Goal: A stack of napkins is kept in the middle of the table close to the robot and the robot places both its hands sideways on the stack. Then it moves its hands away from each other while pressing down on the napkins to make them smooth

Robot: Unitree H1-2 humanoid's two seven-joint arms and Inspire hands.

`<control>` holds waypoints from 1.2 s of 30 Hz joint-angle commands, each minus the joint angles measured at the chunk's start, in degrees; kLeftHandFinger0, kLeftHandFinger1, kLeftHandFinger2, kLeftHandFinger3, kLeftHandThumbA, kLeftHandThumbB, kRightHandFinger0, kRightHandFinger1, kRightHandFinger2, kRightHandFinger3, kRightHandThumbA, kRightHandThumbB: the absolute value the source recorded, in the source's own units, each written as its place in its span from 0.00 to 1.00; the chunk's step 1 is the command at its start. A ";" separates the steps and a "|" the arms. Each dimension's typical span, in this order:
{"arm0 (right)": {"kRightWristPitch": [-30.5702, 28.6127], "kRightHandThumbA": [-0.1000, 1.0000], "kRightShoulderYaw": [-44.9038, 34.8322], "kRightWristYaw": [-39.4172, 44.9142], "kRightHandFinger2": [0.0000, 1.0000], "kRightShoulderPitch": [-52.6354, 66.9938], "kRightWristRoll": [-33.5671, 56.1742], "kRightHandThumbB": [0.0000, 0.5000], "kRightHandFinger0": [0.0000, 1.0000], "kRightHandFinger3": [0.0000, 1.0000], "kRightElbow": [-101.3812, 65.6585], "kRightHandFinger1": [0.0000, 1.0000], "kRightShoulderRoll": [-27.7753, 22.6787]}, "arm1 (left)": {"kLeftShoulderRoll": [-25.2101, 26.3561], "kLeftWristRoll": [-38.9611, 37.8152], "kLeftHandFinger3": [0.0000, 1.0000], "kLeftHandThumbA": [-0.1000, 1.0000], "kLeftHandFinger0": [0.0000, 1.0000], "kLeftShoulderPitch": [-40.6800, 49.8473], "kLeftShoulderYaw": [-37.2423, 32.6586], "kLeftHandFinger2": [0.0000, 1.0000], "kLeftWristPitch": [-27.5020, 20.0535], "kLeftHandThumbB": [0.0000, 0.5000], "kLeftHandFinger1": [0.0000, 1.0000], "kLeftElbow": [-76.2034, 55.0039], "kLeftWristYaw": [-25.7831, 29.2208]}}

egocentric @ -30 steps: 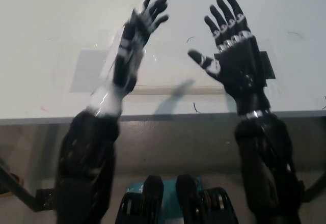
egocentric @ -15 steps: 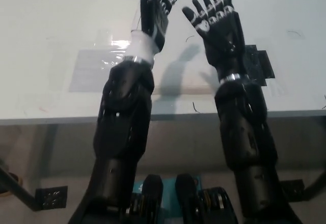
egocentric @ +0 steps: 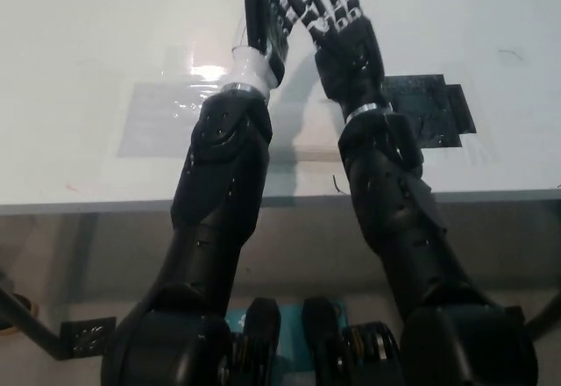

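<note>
The white napkin stack [egocentric: 304,132] lies on the white table near the front edge and barely stands out from it; only a strip shows between my forearms. Both arms reach forward over it. My left hand [egocentric: 267,13] stands edge-on, fingers straight and apart. Close beside it, my black right hand [egocentric: 342,31] is open too, its fingers spread. The fingertips of the two hands almost meet near the middle. The hands are well above the napkins, not touching them.
A glossy clear rectangle [egocentric: 158,118] lies flat on the table [egocentric: 79,44] to the left of my left arm. A black patch [egocentric: 429,110] sits to the right of my right arm. The table's front edge [egocentric: 88,203] runs across below.
Both arms have stretched forward, and the hands have come in from wide apart to close together at the middle. The left hand turned edge-on.
</note>
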 commanded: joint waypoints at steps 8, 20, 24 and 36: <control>-8.19 1.00 2.33 1.69 1.00 -7.28 -4.09 0.55 1.00 1.00 11.30 1.00 -0.29 | 1.76 1.90 1.00 1.00 1.00 -5.60 -2.29 1.00 -10.17 0.49 1.00 12.42 2.95; -6.80 1.00 4.25 -0.05 1.00 -5.52 -6.60 0.54 1.00 1.00 19.13 1.00 -0.60 | 3.54 6.59 1.00 1.00 1.00 -4.14 -9.09 1.00 -13.35 0.44 1.00 22.98 8.22; -6.32 1.00 4.80 -0.83 1.00 -4.30 -7.78 0.54 1.00 1.00 20.38 1.00 -0.51 | 3.75 7.08 1.00 1.00 1.00 -3.43 -10.08 1.00 -14.19 0.46 1.00 25.87 7.75; -6.64 1.00 4.99 -0.42 1.00 0.26 -9.06 0.52 1.00 1.00 21.45 1.00 0.18 | 2.99 7.40 1.00 1.00 1.00 0.33 -11.30 1.00 -13.66 0.49 1.00 28.72 8.62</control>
